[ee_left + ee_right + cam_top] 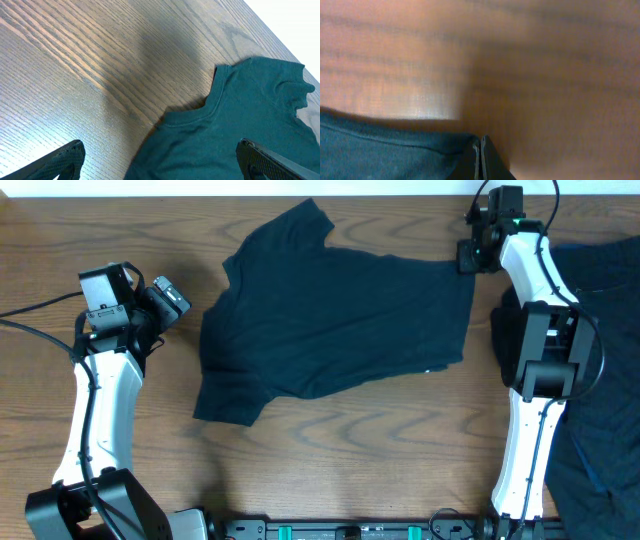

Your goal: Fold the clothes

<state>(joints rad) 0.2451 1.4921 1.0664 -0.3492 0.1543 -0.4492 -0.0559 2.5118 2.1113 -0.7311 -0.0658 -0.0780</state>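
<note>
Dark T-shirt (340, 320) lies flat on surface (350, 460). The left claw (168, 298) stands apart near its left edge. The right claw (470, 252) is pressed together at its far right corner.

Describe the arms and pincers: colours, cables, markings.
Both the left arm and right arm: white shells, black joints, black cables. There is green trim near the right wrist. The left pincer and right pincer are black, and the left's fingers are textured. No markings legible.
</note>
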